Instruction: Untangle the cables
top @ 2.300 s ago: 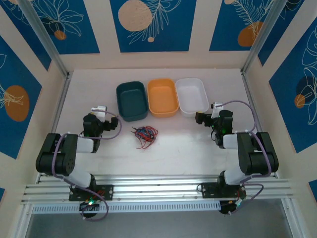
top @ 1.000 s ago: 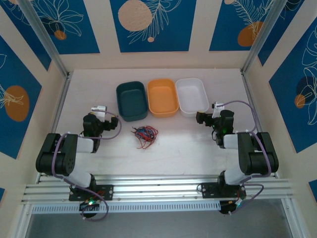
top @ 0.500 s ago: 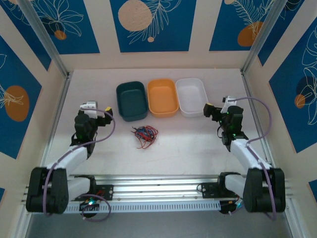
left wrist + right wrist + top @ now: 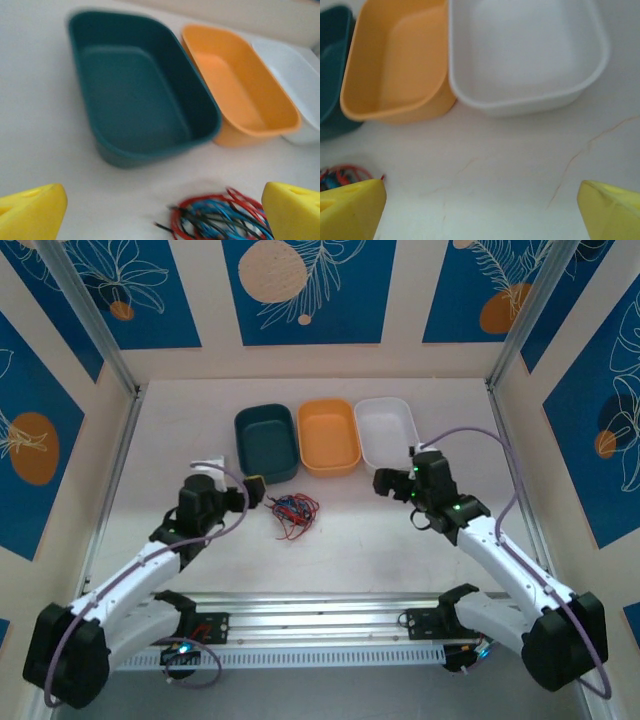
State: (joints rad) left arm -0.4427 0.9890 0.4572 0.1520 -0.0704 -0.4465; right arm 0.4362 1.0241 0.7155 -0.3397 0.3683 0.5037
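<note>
**Claws.** The left claw [image 4: 162, 210] stands just left of the cables [image 4: 291, 510]. Its yellow fingers are spread wide with nothing between them, and its wrist view looks down on the strands. The right claw [image 4: 481, 210] stands further off to the right of the cables, also spread wide and holding nothing. Only a red edge of the heap shows, beside its left fingertip.

**Cables.** They lie on the desk [image 4: 350, 540] as one small knotted heap of red, blue and black strands. Neither claw touches them.

**Beyond the cables.** Three bins stand in a row: the teal bin [image 4: 266, 443] closest behind, then the orange bin [image 4: 329, 435] and the white bin [image 4: 388, 432].

**Assessment.** We judge the step in hand to be the approach for a first grip.
- Each claw should take an outlying loop on its own side of the heap, not the dense core.
- Each should close on a single strand.
- The two should then draw apart slowly, low over the desk.

**Risk.** Pinching several strands together would likely tighten the knot or drag the whole heap.
</note>
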